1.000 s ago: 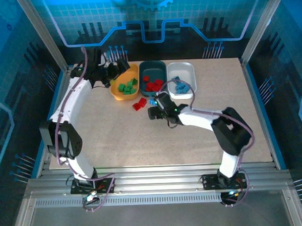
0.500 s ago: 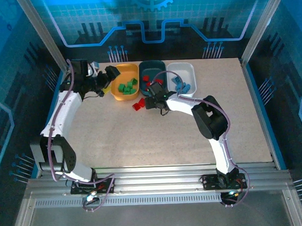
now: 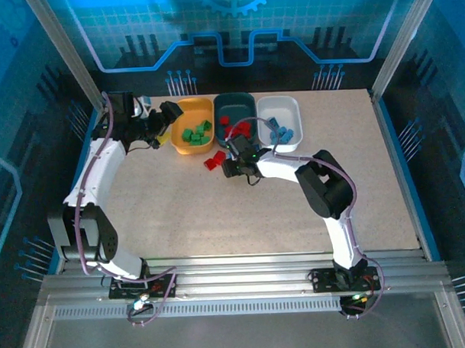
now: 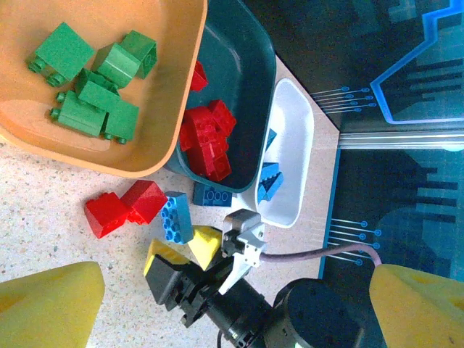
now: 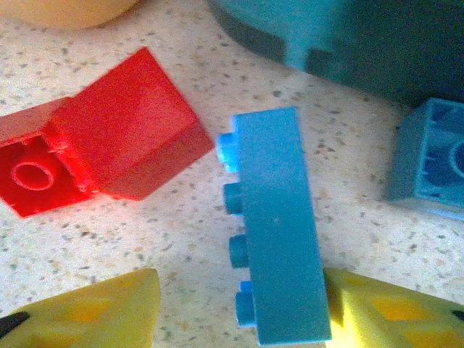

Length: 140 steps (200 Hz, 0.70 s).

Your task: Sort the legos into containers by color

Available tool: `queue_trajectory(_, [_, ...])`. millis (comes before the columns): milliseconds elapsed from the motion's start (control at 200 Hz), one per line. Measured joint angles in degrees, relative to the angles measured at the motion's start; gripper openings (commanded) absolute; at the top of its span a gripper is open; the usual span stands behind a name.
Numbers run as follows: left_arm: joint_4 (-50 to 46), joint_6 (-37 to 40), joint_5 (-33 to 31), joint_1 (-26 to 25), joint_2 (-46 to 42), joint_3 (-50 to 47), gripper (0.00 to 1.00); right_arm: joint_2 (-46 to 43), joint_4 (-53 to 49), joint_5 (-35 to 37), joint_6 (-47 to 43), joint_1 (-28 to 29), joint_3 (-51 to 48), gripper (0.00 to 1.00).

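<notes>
- You have the long light-blue plastic brick (image 5: pixel 279 232) lying on the speckled beige table (image 3: pixel 219 220) toward its far edge, just in front of the tubs. Its studs point sideways at the red bricks.
- Your right gripper (image 4: pixel 187 250) straddles that brick with its jaws part-way apart. In the right wrist view one yellow finger (image 5: pixel 377 308) sits against the brick's smooth side, while the other finger (image 5: pixel 94 315) is a little way off the studded side. The brick is framed but not clamped.
- Two loose red plastic bricks (image 4: pixel 123 206) touch each other on the table just beside the light-blue one, on its studded side.
- A smaller, darker blue brick (image 4: pixel 212 196) lies on the other side, right against the near wall of the middle tub.
- Three shallow rounded plastic tubs stand in a row along the table's far edge, about at the centre.
- The orange-yellow tub (image 4: pixel 174 109) on the left holds green bricks (image 4: pixel 98 94).
- The dark teal-grey tub (image 4: pixel 243 72) in the middle holds red bricks (image 4: pixel 206 141).
- The white tub (image 4: pixel 297 109) on the right holds blue bricks (image 4: pixel 270 181).
- Your left gripper (image 4: pixel 235 297) hangs near the far-left corner, just beside the orange-yellow tub, with its yellow fingers spread wide.
</notes>
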Motion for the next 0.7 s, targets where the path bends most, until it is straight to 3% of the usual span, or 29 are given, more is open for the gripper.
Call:
queue_trajectory(470, [-0.02,0.02,0.00,0.00,0.72,0.00,0.95,4.28,-4.63,4.90,-3.93,0.31,6.99,0.19])
queue_trajectory(700, [0.07,0.00,0.04,0.00,0.81,0.00,0.96,-2.29,-3.34,5.88,-3.96,1.09,-1.77,0.17])
